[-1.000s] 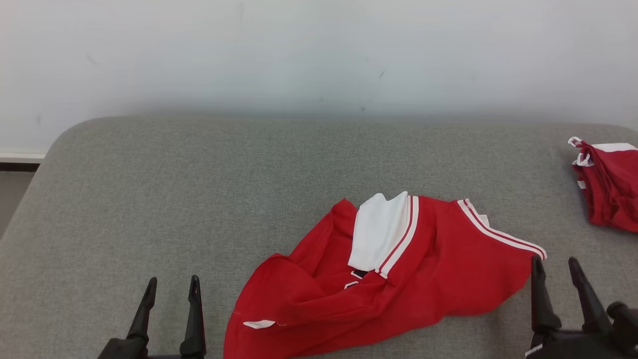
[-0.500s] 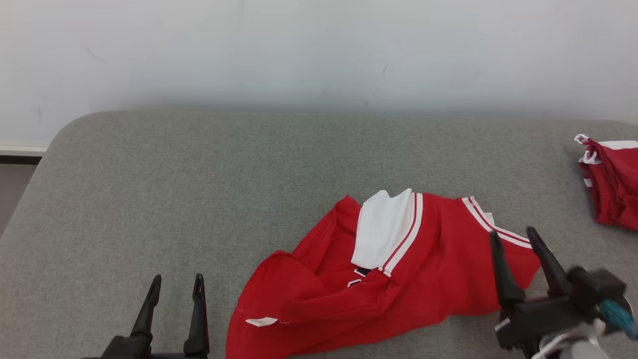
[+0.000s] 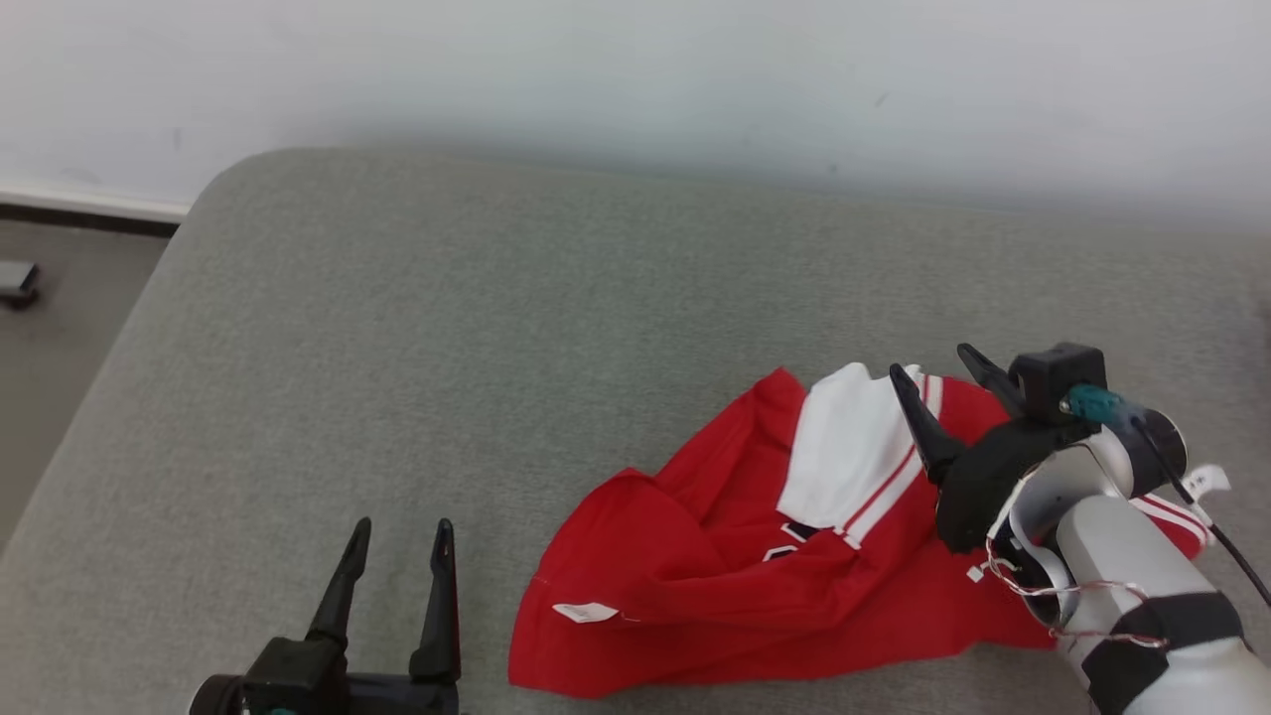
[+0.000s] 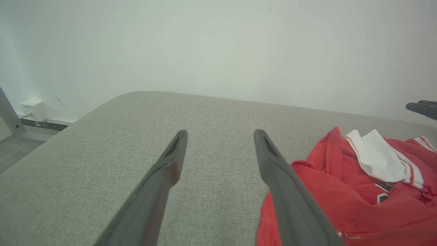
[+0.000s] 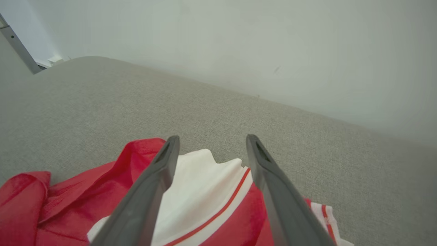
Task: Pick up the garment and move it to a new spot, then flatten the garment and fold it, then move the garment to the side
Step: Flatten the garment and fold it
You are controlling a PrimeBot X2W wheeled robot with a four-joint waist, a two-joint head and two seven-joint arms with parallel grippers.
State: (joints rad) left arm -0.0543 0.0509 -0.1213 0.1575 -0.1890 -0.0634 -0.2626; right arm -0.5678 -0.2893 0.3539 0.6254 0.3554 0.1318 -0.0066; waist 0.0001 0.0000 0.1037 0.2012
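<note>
Left of the garment (image 3: 715,586), the left gripper (image 3: 401,524) is held low over the bare grey upholstered surface (image 3: 496,328), its jaws spread wide with nothing between them. The garment itself, red with a white panel (image 3: 844,452) and striped trim, is seen lying crumpled on the near right part of that surface, a small white label (image 3: 584,612) showing at its near left corner. Over the garment's far right portion the right gripper (image 3: 928,359) is poised, jaws spread wide, and the white panel is framed between them in the right wrist view. Whether the cloth is touched cannot be told.

Nothing is gripped yet, so the pick-up is judged to be the step in hand. It would be done well if the jaws were lowered until a raised fold, rather than one flat layer, is bracketed, and then closed fully before any lift. A bite near the striped edge is advised, so that less bunching is carried to the new spot.
</note>
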